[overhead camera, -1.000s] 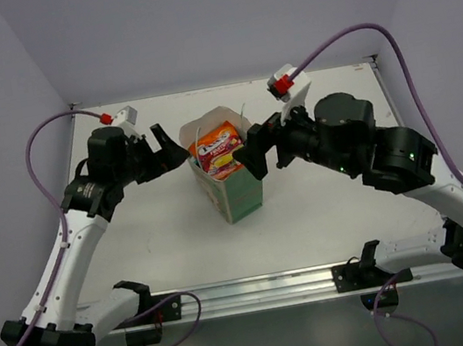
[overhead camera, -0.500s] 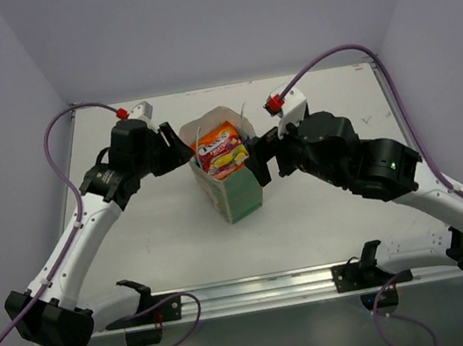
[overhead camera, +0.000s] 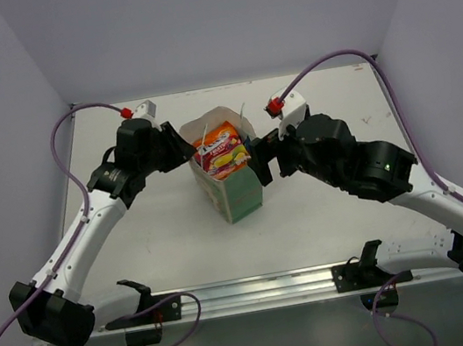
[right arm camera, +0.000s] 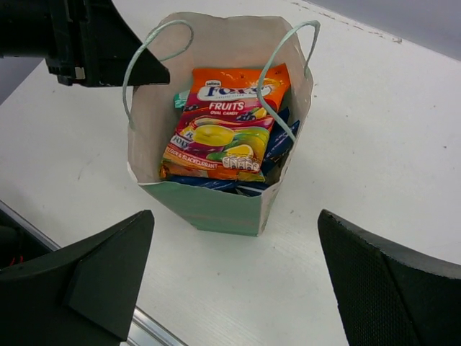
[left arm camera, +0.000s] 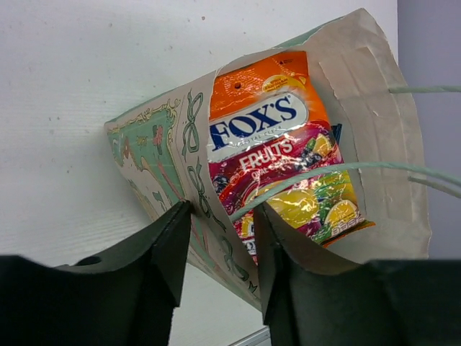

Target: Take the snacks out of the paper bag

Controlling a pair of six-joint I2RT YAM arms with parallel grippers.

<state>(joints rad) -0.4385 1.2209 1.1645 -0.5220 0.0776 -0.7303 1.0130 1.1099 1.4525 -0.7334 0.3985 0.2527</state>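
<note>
The paper bag (right arm camera: 209, 207) stands upright on the counter (right arm camera: 374, 144), snacks (right arm camera: 276, 150) inside, the orange packet (right arm camera: 223, 130) topmost. The left gripper (left arm camera: 222, 209) has its jaws astride the bag's wall; whether they pinch it, I cannot tell. The right gripper (right arm camera: 236, 223), jaws wide apart, should descend between the handles (right arm camera: 284, 79) and take that packet's upper edge.

Matt paper bag (right arm camera: 216, 209); glossy foil snacks (right arm camera: 220, 137); smooth matt table (right arm camera: 360, 180).
</note>
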